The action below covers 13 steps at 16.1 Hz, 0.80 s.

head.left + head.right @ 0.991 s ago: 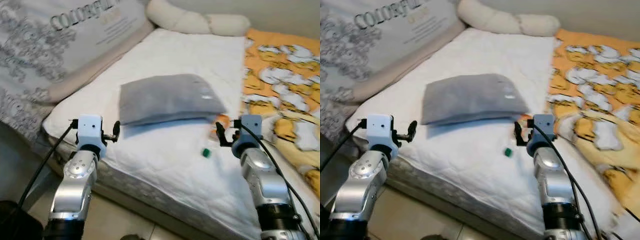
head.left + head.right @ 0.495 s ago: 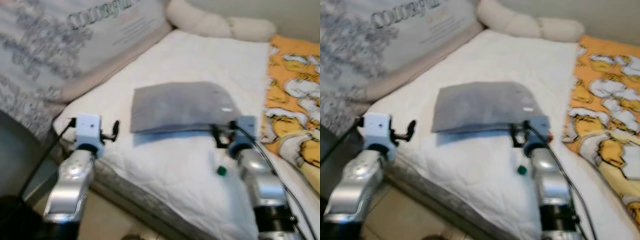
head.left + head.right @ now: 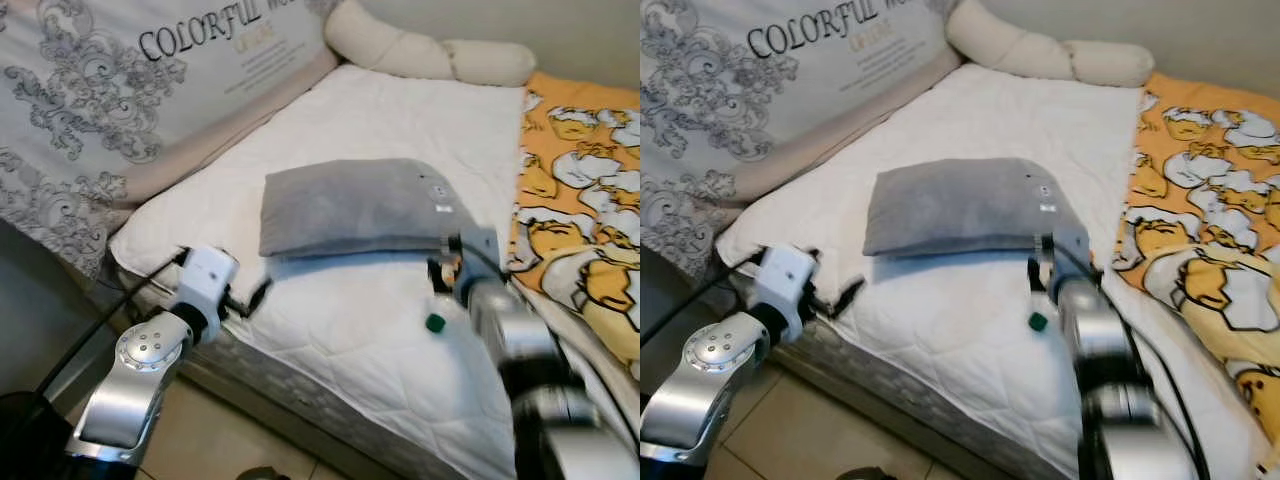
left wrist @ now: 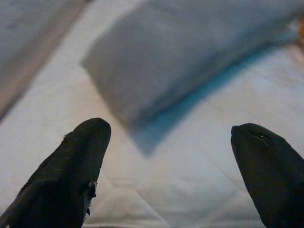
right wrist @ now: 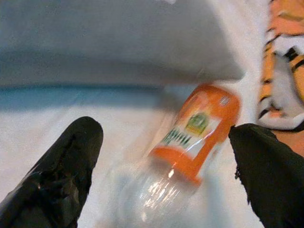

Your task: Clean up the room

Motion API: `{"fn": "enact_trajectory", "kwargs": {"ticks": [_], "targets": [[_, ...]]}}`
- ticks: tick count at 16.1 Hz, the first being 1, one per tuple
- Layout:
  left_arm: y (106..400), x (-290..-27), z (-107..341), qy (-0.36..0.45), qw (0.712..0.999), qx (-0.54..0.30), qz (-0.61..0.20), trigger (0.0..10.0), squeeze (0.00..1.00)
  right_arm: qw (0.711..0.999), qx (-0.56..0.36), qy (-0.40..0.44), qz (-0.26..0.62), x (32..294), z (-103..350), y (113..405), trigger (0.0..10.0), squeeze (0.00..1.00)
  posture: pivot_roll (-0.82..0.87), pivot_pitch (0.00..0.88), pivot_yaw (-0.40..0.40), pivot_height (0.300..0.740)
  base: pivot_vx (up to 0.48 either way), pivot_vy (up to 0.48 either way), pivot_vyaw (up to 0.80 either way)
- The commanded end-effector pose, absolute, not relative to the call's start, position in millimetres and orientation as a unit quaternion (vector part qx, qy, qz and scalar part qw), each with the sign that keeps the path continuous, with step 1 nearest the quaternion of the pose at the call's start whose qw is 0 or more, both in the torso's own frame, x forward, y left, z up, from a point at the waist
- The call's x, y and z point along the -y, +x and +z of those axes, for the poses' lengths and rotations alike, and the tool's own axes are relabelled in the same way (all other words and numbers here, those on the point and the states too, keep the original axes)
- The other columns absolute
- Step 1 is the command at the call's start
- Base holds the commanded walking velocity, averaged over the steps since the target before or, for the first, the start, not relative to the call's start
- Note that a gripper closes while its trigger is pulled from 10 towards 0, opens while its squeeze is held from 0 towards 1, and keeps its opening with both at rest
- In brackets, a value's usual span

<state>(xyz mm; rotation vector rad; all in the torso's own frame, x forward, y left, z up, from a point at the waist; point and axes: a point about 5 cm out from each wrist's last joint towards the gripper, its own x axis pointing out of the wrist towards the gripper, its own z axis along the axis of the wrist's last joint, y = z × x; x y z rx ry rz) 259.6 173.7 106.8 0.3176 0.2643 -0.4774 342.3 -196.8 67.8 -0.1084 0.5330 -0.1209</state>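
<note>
A clear plastic bottle (image 5: 190, 142) with an orange label lies on the white mattress (image 3: 350, 320), its green cap (image 3: 435, 323) pointing toward me. It rests just past the corner of a grey pillow (image 3: 350, 205). My right gripper (image 5: 165, 130) hovers open over the bottle, one finger on each side, not touching it. In the head views the right gripper (image 3: 445, 270) hides most of the bottle's body. My left gripper (image 3: 255, 295) is open and holds nothing, low over the mattress's near edge, facing the grey pillow (image 4: 190, 57).
A large patterned cushion (image 3: 150, 80) leans along the left side of the bed. A cream bolster (image 3: 430, 55) lies at the far end. An orange cartoon blanket (image 3: 580, 200) covers the right side. Tiled floor (image 3: 230, 440) lies below the mattress edge.
The camera has shifted. My right gripper has come forward and lower over the bottle. My left gripper has turned in place over the mattress edge.
</note>
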Motion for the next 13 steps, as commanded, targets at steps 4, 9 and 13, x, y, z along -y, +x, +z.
{"fn": "enact_trajectory", "kwargs": {"ticks": [4,9,13], "targets": [[252.7,-172.2,116.5,0.180,0.921,-0.144,-0.314,10.0,0.00,0.954,-0.289,-0.030,-0.072,201.6,66.7,353.4,10.0,1.00,0.10,0.000,0.032,0.740,0.000,0.000,0.00],[233.0,-172.4,132.0,0.181,0.905,-0.150,-0.354,10.0,0.00,0.950,-0.293,-0.023,-0.108,212.6,66.9,354.2,10.0,1.00,0.16,0.000,0.035,0.740,0.000,0.000,0.00],[206.6,-171.8,140.9,0.170,0.903,-0.163,-0.360,10.0,0.00,0.943,-0.308,-0.008,-0.124,216.4,52.4,343.7,10.0,1.00,0.19,0.111,0.046,0.740,0.000,0.000,0.00]]}}
